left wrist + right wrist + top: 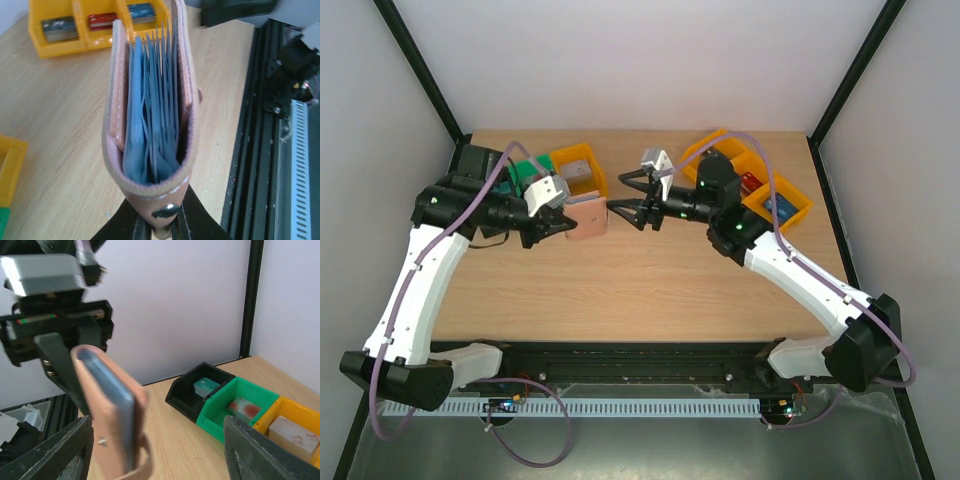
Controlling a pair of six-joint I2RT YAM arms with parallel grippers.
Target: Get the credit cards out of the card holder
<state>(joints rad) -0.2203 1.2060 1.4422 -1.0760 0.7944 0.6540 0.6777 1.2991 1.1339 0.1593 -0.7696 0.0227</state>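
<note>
Passed over the tabletop [650, 290] by the arm bases. Found the left hand [558, 224] further in, clamped tight on the snap end of the holder [588, 216]. Saw the holder lifted clear of the wood, stood on edge, mouth turned toward the right arm.

Checked the left wrist view. Saw the tan covers slightly parted and blue sleeves [150, 100] fanned between them. Could not tell whether any cards sat inside.

Found the right hand [624, 193] just beside the holder's open edge, fingers spread wide, gripping nothing and not touching the leather.

Noted bins [572, 152] at the far edge, some left and some right, with cards [205, 386] lying in several.

Judged the step in hand to be a handover of the holder from the left hand to the right. Reckoned it best to:
- keep the right fingers wide before closing, since at this spread they would straddle the whole holder
- line them up with its open edge
- brace with a firm left grip until the right hand has hold, so the holder does not swing or slip

Flagged the soft, crowded sleeves as the likeliest snag.
</note>
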